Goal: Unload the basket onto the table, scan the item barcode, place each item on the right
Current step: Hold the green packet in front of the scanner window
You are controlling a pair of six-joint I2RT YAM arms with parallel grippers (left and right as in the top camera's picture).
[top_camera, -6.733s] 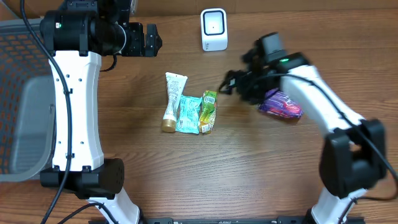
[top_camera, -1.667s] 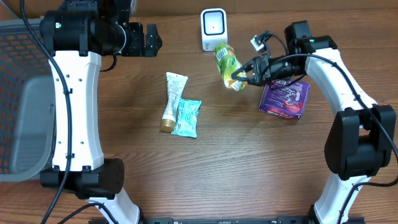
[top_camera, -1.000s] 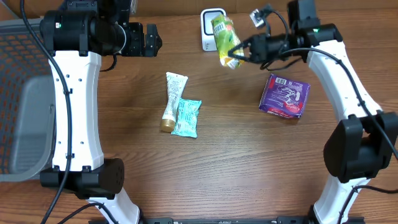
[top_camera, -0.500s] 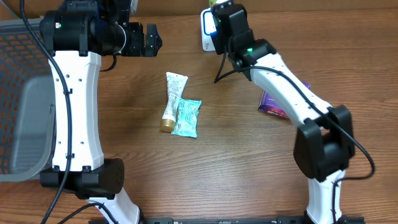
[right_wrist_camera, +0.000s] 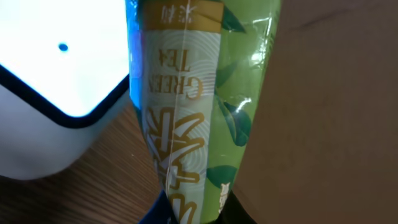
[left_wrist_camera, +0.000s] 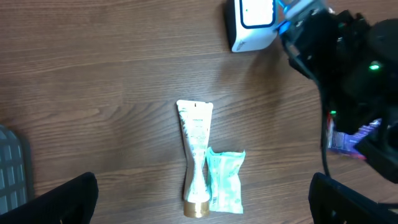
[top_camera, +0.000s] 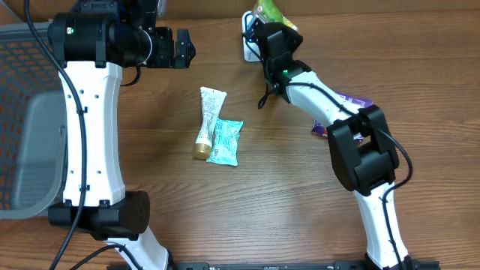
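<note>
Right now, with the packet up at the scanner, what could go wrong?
1. The right gripper pinches only the bottom end of the green tea packet, so the packet might slip or swing.
2. No barcode shows on the face seen in the right wrist view, and I cannot tell whether one faces the scanner. The scan may fail.
3. From overhead the gripper crowds the scanner closely, so a small nudge could shift it.

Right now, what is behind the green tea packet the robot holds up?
The white barcode scanner stands behind the green tea packet, on the wooden table. The packet hides one side of the scanner, so that part cannot be seen.
</note>
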